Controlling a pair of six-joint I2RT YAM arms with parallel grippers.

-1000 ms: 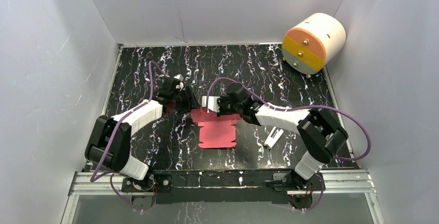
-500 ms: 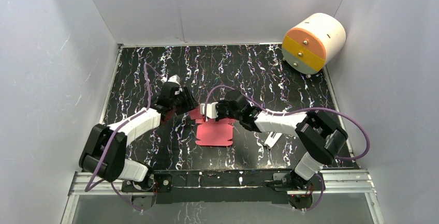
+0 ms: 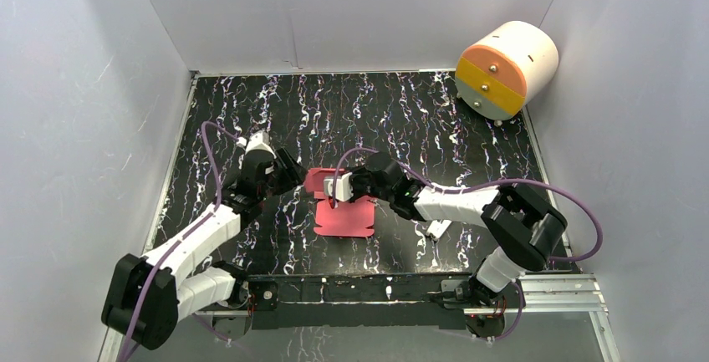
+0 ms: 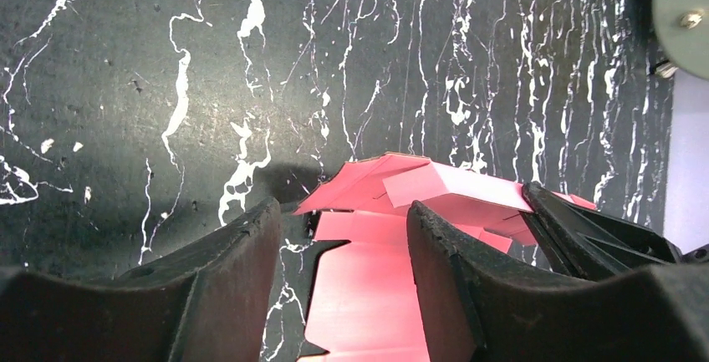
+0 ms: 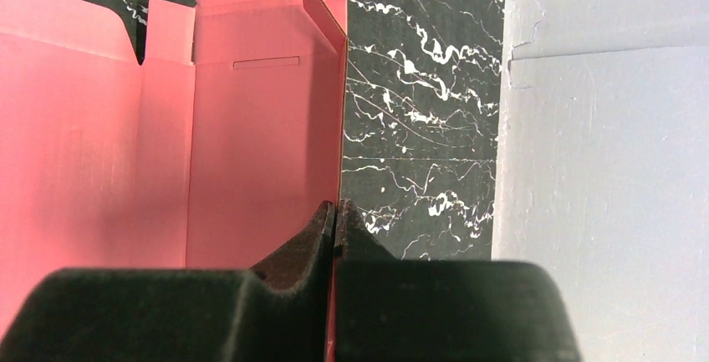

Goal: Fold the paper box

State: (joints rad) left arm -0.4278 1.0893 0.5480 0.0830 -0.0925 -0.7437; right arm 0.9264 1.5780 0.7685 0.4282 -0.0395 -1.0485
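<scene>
Withdrawn left end effector (image 4: 343, 211) gapes; right end effector (image 5: 334, 209), half-hiding paper box (image 5: 251, 128), clamps it.

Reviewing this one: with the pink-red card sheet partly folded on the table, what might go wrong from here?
1. The right gripper is shut on only the thin edge of a raised panel of the pink-red card paper box. A pull may slip it free, or crease or tear the card.
2. The left gripper is open and holds nothing, so the sheet may slide on the black marbled table, or the raised flaps may spring back.
</scene>
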